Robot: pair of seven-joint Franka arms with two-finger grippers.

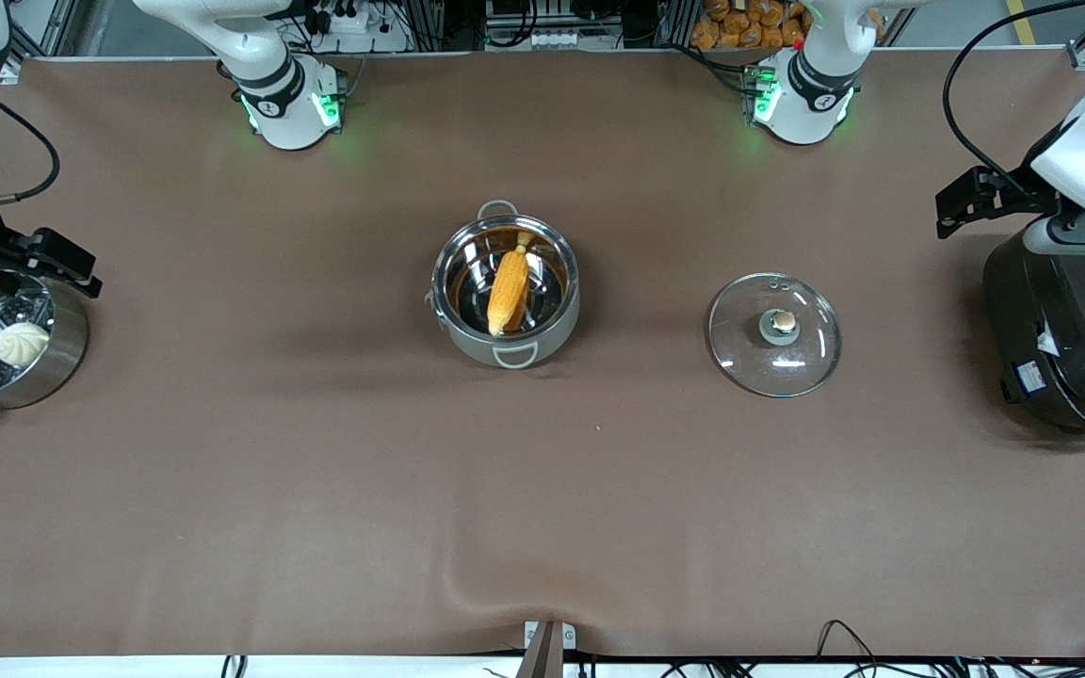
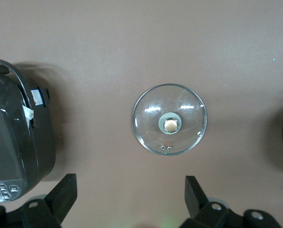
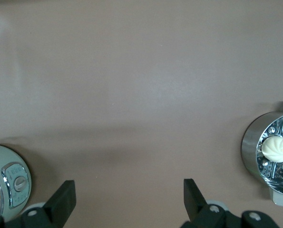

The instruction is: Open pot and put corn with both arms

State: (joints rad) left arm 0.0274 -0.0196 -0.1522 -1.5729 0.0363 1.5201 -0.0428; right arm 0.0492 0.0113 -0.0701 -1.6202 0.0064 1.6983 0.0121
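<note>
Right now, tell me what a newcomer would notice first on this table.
The corn lying tilted in the open pot mid-table. Its glass lid rests flat on the cloth beside it, toward the left arm's end. Both grippers, left and right, hang open and empty above the table.

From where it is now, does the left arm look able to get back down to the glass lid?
Probably yes. The lid lies alone on the table between the pot and the rice cooker; the left end effector is open above it, with nothing in between.
</note>
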